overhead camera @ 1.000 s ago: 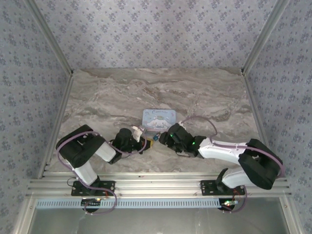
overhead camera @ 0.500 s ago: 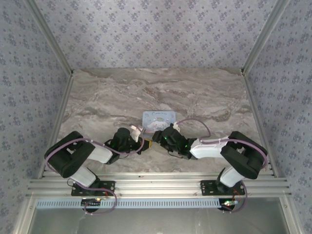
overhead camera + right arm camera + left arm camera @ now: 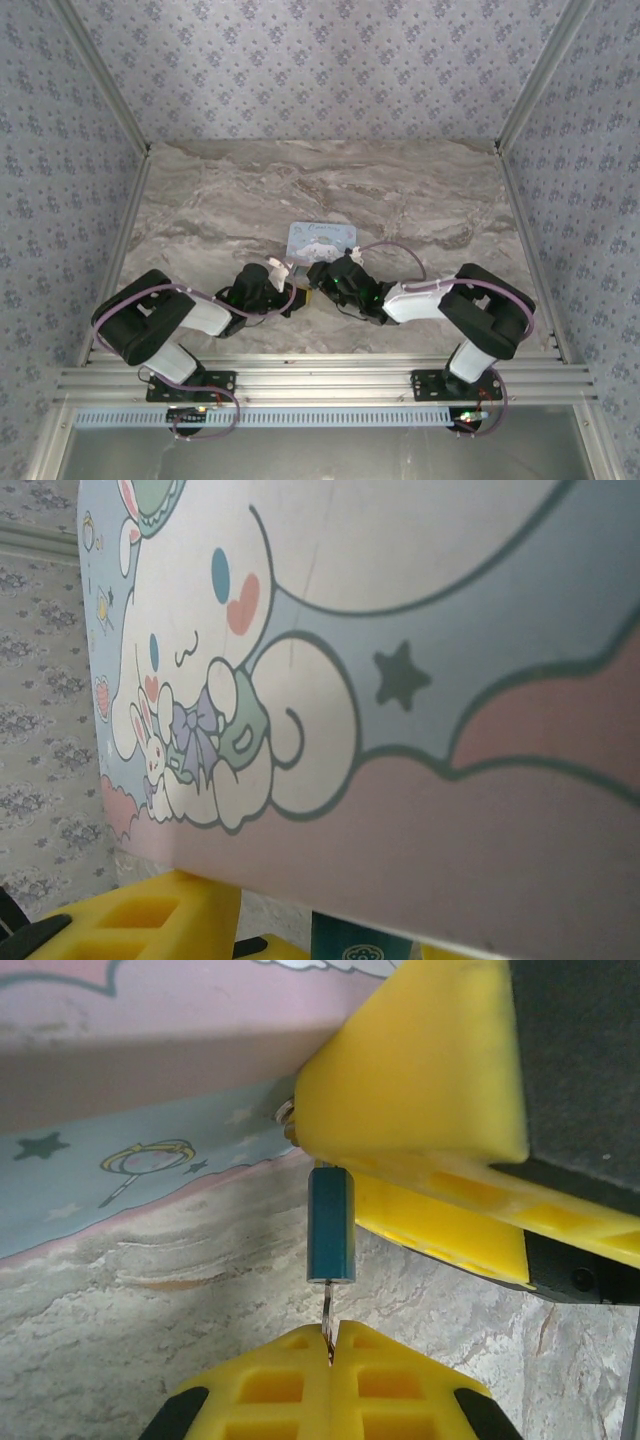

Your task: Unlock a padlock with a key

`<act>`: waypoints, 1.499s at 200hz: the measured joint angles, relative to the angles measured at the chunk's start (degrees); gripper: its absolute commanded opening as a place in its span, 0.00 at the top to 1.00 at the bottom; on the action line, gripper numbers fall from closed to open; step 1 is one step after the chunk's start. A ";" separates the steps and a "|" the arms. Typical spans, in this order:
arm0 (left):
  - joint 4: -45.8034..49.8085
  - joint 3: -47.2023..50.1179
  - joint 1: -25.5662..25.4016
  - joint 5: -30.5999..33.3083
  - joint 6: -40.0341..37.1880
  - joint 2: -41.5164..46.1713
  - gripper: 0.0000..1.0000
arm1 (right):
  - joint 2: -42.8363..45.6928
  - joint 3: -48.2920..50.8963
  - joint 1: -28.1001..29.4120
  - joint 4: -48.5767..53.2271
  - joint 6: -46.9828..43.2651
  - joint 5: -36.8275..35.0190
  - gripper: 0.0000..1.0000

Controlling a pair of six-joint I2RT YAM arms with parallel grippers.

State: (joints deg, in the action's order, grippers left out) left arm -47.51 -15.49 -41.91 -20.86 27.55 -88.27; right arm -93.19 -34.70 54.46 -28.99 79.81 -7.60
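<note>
Pinching a thin silvery key (image 3: 328, 1322) between the tightly closed yellow fingers (image 3: 270, 1390) of the left gripper (image 3: 330, 1345), close over the grey marbled tabletop (image 3: 250, 200). Holding that key in line with the tiny blue padlock (image 3: 331, 1222), with the key's tip meeting the padlock's near end; not possible to tell from the left wrist view how far in.

Pointing the padlock's slim faceted body straight away from the left gripper, with a small silvery metal part (image 3: 286, 1112) at the far end.

Bracketing that far end with the right gripper (image 3: 317, 288): resting one broad yellow finger (image 3: 420, 1070) at the silvery part and running the other along behind the blue body. Showing, in the right wrist view, the padlock's teal top between yellow fingers at the bottom edge, with some gap on the left side. Not possible to tell whether gripping the padlock or merely standing around it.

Meeting nose to nose in the top view, near the middle of the tabletop's near half, with the padlock between the two grippers.

Sitting just beyond both grippers, very near the right one, a pale blue and pink rectangular tin (image 3: 322, 238) printed with a white cartoon animal, and looming large across the right wrist view with a star and cloud shapes around the animal.
</note>
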 measured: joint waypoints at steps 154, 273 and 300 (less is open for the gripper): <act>2.95 0.00 -0.66 1.38 -0.48 1.62 1.00 | 6.91 -0.24 3.28 13.84 2.73 -1.05 0.44; 2.51 0.00 -0.63 0.76 1.05 2.82 1.00 | 2.82 -1.51 3.69 12.44 4.68 -2.32 0.47; 2.75 0.04 -0.66 0.76 1.29 3.54 1.00 | 2.21 -1.57 3.72 11.41 5.33 -2.32 0.48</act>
State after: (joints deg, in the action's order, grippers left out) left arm -44.75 -15.44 -42.57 -20.10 28.84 -84.73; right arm -90.98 -36.27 58.17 -17.58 85.14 -9.91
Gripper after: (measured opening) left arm 0.054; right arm 0.524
